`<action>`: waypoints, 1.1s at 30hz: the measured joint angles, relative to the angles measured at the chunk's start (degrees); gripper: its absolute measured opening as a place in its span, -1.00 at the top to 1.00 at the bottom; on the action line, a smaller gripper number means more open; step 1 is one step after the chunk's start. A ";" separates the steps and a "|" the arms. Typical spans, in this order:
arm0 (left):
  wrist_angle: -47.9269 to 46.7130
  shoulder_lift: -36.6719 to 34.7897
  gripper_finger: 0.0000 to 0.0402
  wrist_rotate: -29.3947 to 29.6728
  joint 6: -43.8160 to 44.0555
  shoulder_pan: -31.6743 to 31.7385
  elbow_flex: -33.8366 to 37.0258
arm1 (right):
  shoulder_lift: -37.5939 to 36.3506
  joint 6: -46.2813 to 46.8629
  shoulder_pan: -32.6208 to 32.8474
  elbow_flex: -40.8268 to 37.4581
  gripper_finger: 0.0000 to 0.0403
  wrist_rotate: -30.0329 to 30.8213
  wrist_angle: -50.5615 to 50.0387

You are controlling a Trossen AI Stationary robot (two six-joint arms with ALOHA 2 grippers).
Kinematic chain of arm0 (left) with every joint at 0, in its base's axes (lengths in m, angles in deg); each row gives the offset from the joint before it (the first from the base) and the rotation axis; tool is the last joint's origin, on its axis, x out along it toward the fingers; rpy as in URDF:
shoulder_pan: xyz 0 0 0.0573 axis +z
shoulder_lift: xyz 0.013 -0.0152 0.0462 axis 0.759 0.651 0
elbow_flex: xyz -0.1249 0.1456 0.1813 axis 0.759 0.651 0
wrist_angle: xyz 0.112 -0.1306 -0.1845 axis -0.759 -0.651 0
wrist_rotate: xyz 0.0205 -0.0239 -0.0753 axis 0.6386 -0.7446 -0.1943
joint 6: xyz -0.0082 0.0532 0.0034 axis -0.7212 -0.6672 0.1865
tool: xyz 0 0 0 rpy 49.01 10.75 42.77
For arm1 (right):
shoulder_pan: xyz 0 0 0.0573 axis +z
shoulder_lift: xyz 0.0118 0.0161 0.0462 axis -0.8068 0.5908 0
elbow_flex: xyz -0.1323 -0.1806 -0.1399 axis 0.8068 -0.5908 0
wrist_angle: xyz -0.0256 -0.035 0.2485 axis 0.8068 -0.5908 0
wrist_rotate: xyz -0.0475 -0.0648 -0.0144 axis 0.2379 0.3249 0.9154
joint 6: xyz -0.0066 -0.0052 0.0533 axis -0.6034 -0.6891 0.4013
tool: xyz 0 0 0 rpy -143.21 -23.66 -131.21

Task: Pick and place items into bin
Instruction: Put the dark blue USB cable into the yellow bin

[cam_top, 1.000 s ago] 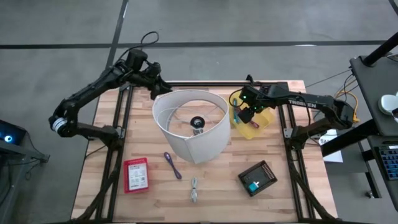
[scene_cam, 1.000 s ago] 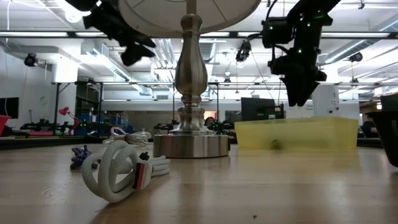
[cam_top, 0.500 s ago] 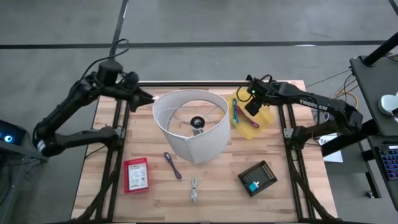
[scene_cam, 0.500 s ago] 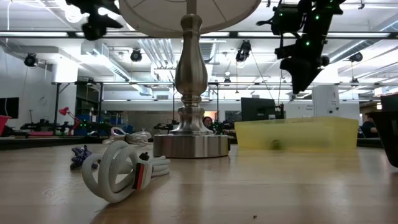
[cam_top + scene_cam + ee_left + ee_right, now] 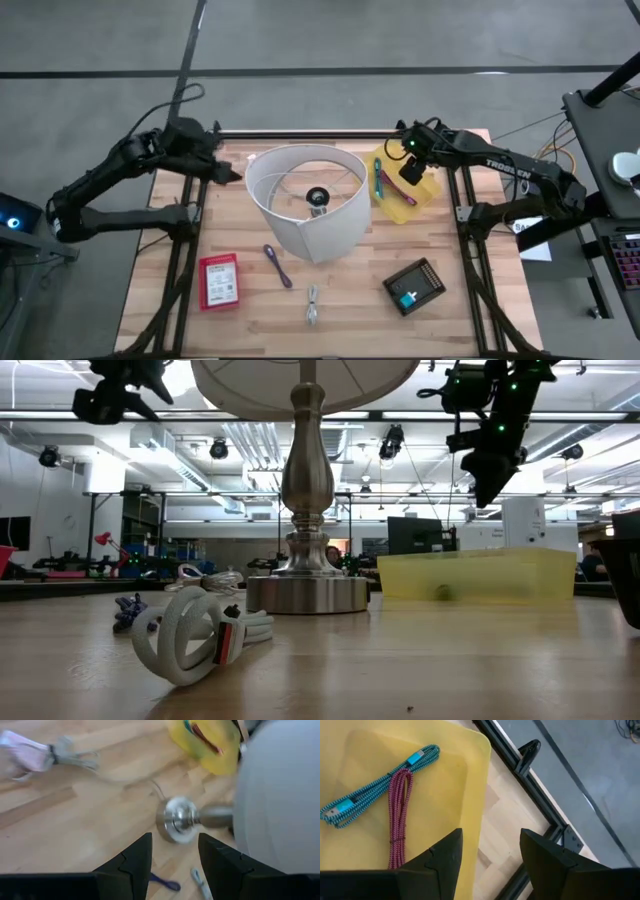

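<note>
Lamp shade (image 5: 307, 200) sits mid-table w/ lamp base (image 5: 307, 592) under it; bin (image 5: 404, 188) just right of the shade at the back, holding two coiled cables (image 5: 380, 795) side by side, right gripper (image 5: 411, 168) hanging above it, fingers apart. Front of table L to R: flat box (image 5: 219, 280), bundled purple cable just in front of the shade, coiled cord (image 5: 312, 303) nearest the front edge, dark boxy device (image 5: 413, 285) front-right. Left gripper (image 5: 222, 172) at back-left corner beside the shade, raised, fingers apart, prob. clear of the shade.
</note>
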 joint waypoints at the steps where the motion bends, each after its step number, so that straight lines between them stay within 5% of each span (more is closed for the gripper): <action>1: 0.03 -0.05 0.28 0.61 -0.11 -1.78 0.00 | 0.00 -0.44 0.00 0.00 0.08 0.00 -0.10; 12: 18.61 -7.01 0.29 7.68 -1.74 -18.19 -0.35 | 0.00 -3.66 0.00 0.00 0.08 0.00 -0.20; 23: 42.89 2.34 0.29 10.25 -10.83 -34.44 -0.85 | 0.00 -4.20 -0.27 -0.06 0.08 0.01 -0.05; 29: 39.71 6.49 0.29 20.34 -13.40 -42.31 -2.32 | 0.02 -5.15 -0.31 -0.11 0.09 0.01 -0.05; 33: 36.13 3.26 0.29 29.09 -14.31 -43.47 -2.10 | 0.02 -4.95 -0.28 -0.04 0.09 -0.02 0.04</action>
